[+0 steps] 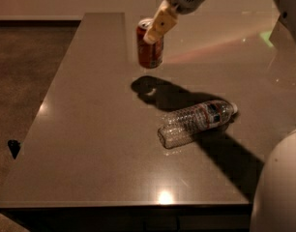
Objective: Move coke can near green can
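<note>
The red-orange aluminium coke can (149, 50) hangs in the air above the far part of the glossy grey-brown tabletop (90, 144), clear of the surface. It stands nearly upright, leaning slightly. Its silver top rim shows at the upper left, the body is a deep red-orange, and pale markings run down its side, too small to read. Its lower edge tapers to a narrow base. Directly under and a little towards the camera lies its dark shadow (147, 87), apart from the can itself.

The robot's cream-coloured two-finger pincer (152, 33) reaches down from the top of the view and is clamped on the upper part of the coke can. One finger (160, 22) slants across the can's front, from the top right to just below its rim. The other finger is hidden behind the can.

Nearer the camera and to the right, well apart from the can, a clear plastic water bottle (196, 122) lies on its side on the tabletop, white cap pointing right, with a red and blue label band around it. The arm's long shadow crosses the tabletop beneath the bottle. A rounded white part of the robot's body (281, 187) fills the lower right corner.
</note>
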`<state>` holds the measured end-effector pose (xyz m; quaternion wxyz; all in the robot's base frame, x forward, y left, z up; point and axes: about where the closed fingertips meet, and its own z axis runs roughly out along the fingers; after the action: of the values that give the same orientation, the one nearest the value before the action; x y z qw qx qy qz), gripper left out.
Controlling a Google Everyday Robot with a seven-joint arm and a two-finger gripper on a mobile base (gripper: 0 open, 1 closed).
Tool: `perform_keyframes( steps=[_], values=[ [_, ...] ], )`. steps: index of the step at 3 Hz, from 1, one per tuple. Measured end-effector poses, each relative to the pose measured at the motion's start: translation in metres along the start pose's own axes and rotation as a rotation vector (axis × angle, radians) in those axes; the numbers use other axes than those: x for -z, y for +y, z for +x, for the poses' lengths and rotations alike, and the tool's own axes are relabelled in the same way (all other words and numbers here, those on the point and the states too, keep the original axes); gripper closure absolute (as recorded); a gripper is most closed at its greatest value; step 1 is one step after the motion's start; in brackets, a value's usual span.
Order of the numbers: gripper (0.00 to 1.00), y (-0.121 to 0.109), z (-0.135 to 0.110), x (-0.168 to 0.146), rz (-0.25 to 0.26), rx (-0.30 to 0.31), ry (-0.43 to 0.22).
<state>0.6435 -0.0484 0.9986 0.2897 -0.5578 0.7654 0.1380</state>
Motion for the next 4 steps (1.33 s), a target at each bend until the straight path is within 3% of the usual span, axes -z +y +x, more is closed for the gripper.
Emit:
perform_keyframes(
  steps=[2,4],
  values=[
    [1.0,-0.057,0.042,0.012,0.12,-0.118,0.012],
    [0.58,-0.074,0.076,-0.009,0.107,-0.197,0.033]
  ],
)
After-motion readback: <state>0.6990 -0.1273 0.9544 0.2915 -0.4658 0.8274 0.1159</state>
